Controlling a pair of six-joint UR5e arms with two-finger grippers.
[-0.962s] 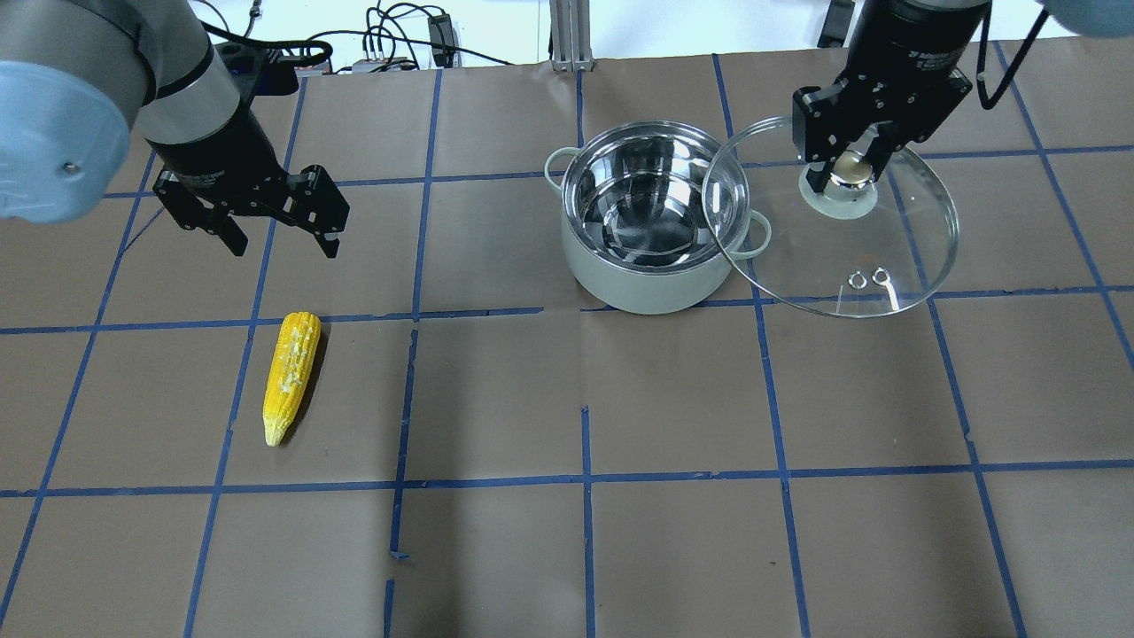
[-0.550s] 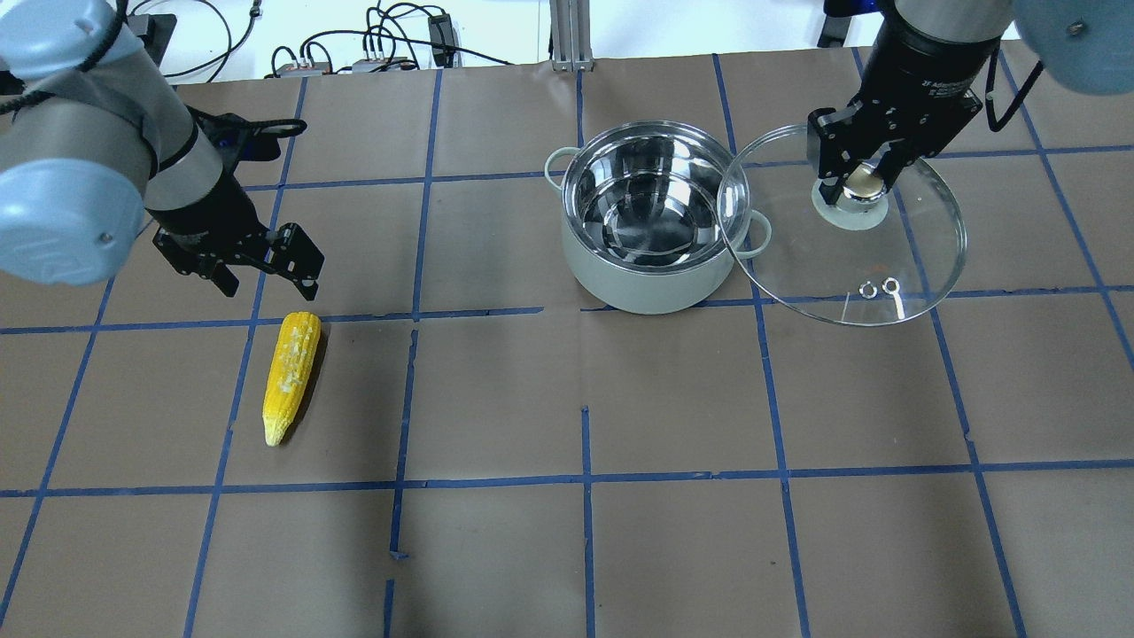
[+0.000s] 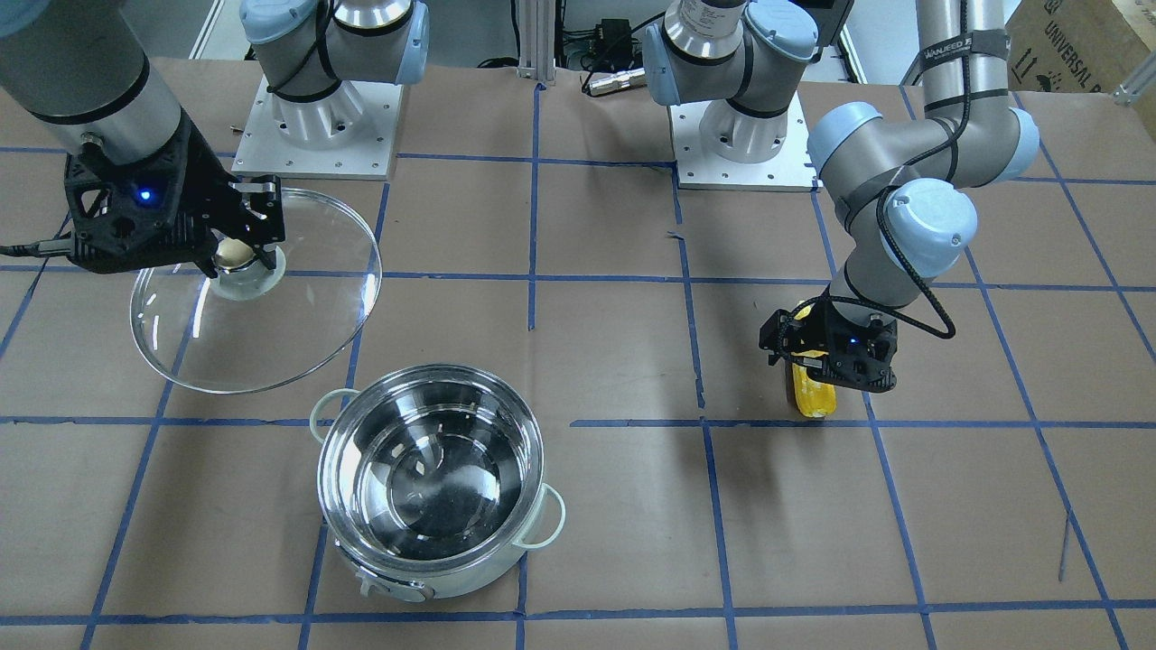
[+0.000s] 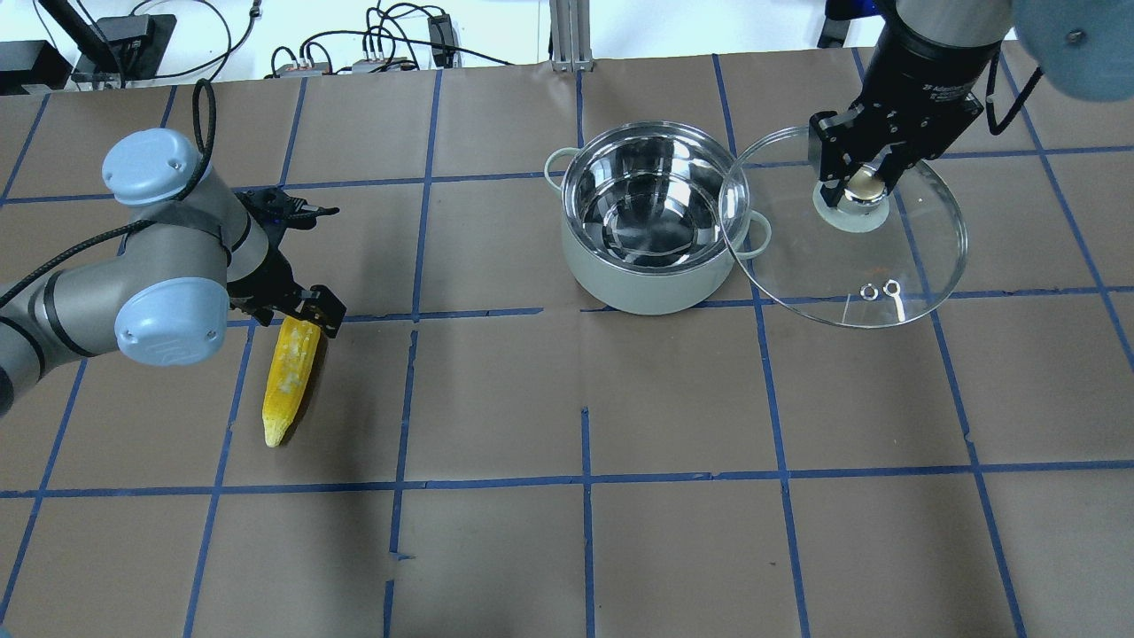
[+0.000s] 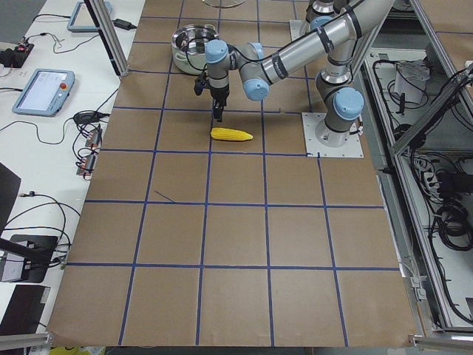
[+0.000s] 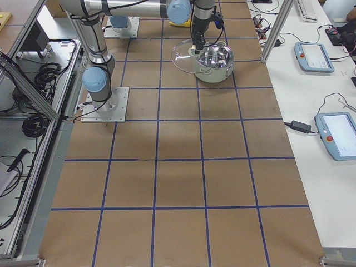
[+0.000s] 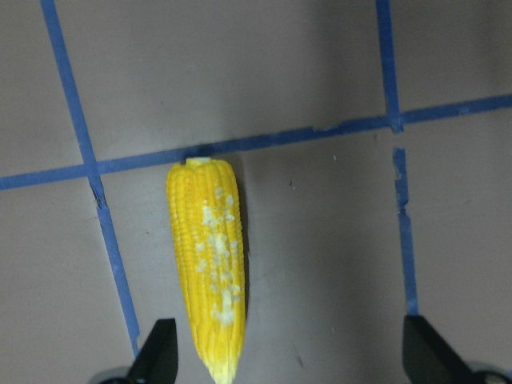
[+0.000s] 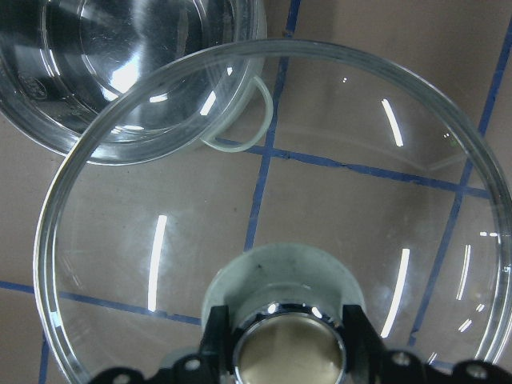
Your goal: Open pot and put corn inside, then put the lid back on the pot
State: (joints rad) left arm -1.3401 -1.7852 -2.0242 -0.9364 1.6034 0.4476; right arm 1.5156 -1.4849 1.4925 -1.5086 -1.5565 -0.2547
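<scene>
The left gripper (image 4: 294,312) has dropped from behind the corn (image 4: 288,377) to hover directly over it, jaws spread wide and holding nothing. The yellow ear lies unmoved on the table (image 4: 620,532), well apart from the open pot (image 4: 651,266). The right gripper (image 4: 861,182) keeps its jaws clamped on the knob (image 4: 866,183) of the lid (image 4: 886,257), held aloft just beside the pot, barely shifted in 0.5 seconds.

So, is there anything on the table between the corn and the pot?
No. In the overhead view, the stretch between the corn and the pot shows only bare brown paper crossed by blue tape lines.
</scene>
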